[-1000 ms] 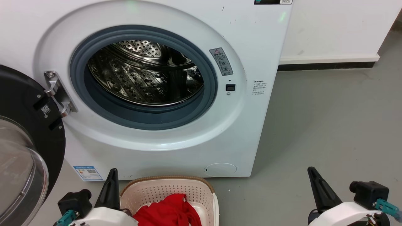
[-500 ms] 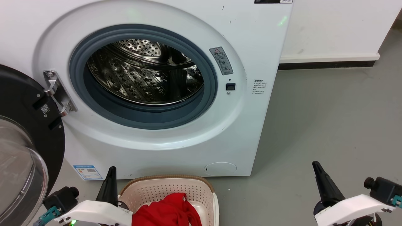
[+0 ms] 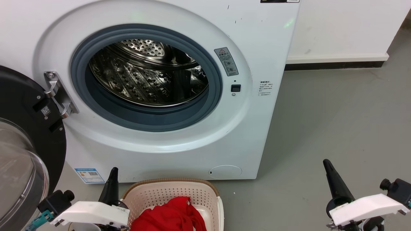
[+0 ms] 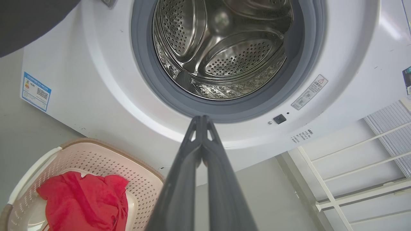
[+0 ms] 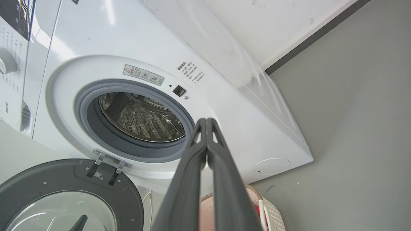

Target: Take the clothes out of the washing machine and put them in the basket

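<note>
The white washing machine stands with its door swung open to the left, and its steel drum holds nothing I can see. The red clothes lie bunched inside the cream basket on the floor in front of the washer; they also show in the left wrist view as clothes in the basket. My left gripper is shut, just left of the basket rim. My right gripper is shut, over bare floor to the right.
Grey floor stretches to the right of the washer up to a white wall with a dark skirting. A white rack shows at the right of the left wrist view.
Both arms have shifted only slightly in the head view, the left leftward, the right rightward. The clothes and basket have not moved.
</note>
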